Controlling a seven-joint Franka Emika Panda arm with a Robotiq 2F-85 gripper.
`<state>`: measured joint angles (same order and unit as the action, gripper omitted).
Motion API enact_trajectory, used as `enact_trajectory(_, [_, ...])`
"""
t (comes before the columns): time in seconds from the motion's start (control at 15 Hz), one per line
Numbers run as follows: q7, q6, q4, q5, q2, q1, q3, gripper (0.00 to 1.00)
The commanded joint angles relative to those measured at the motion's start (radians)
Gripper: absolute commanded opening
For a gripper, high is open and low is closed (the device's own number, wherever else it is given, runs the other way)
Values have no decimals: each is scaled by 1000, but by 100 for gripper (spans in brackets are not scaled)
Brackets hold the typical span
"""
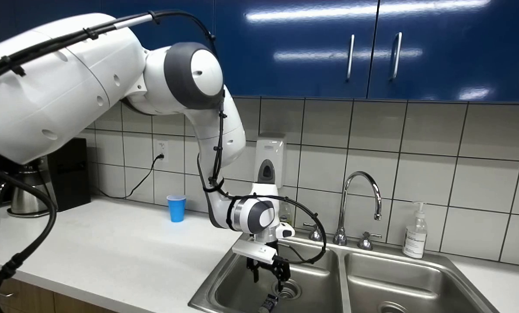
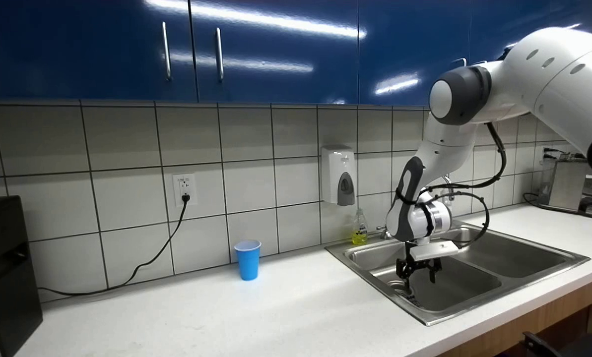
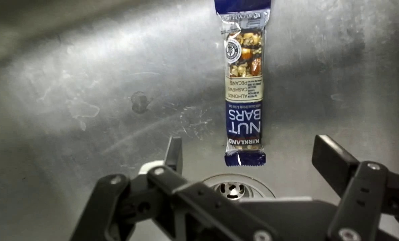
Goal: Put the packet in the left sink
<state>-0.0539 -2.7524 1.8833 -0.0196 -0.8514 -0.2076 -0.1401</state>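
— L end?
— See steel pot [image 1: 25,198], then blue cup [image 1: 176,209] on ctr [image 1: 115,248].
— Mid?
— Got gripper [image 1: 268,283] abv L sink [image 1: 313,298] w/ jaws spread wide.
— And packet [image 3: 244,89]?
— Lying in L sink, apart from gripper, just beside drain [image 3: 232,191].
— Further R?
— See faucet [image 1: 342,213] at back, then pump btl [image 1: 415,241] behind R basin [image 1: 398,274].

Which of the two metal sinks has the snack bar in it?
The left rectangular steel basin: it, not the matching right basin, holds the slim dark blue nut bar packet, near the round metal drain.
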Motion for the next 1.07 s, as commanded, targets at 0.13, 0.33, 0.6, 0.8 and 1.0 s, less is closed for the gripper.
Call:
enact_trajectory(0.13, [-2,-96,322,-11,306,18,-15,100])
enact_trajectory(0.33, [-5,-104,465,-34,461,39,-30,100])
enact_trajectory(0.6, [18,-77,646,-111,677,106,-66,100])
enact_trajectory(0.8, [61,-53,734,-212,795,155,-69,100])
enact_trajectory(1.0, [89,-18,791,-272,874,181,-15,100])
